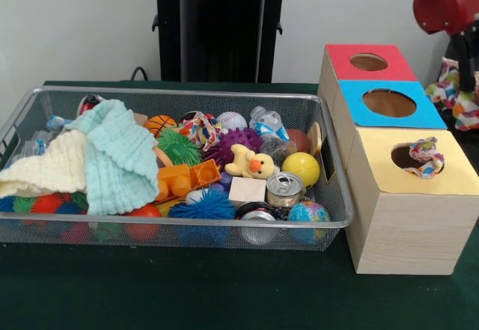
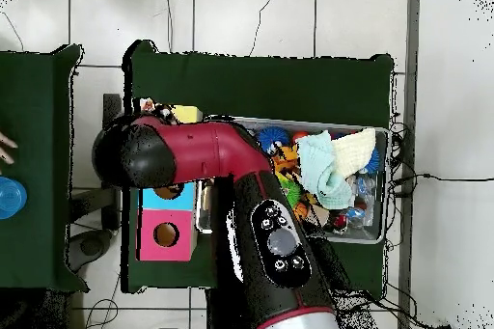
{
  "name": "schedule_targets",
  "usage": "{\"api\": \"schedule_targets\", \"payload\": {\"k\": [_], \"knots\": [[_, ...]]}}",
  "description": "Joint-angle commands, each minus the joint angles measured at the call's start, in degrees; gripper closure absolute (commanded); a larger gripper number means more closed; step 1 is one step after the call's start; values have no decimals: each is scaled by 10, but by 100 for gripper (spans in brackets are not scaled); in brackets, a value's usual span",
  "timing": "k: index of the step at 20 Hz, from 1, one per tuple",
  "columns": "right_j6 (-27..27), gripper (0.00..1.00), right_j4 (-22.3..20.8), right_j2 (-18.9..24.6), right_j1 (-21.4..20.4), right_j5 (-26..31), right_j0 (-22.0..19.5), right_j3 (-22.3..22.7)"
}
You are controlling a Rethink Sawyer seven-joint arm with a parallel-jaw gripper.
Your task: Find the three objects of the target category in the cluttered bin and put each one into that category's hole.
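Observation:
The wire-mesh bin holds mixed clutter; it also shows in the overhead view. One spotted fabric piece lies among the toys at the bin's back. A second spotted piece sits half in the round hole of the yellow-faced box. My gripper is at the right edge, to the right of the boxes. It hangs above table level, shut on a third spotted piece that drapes around it. In the overhead view that piece shows at the arm's end beside the yellow box.
A blue-faced box and a red-faced box stand behind the yellow one. A mint-green cloth and a cream cloth cover the bin's left half. A person's hand shows at the overhead view's left edge.

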Motion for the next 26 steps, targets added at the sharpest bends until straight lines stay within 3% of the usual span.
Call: {"api": "schedule_targets", "payload": {"k": [1,14,26], "knots": [[135,100,-1,-76,64,-10,-10,-73],[78,100,-34,-106,75,43,-16,-58],[134,100,0,-118,90,9,22,-13]]}}
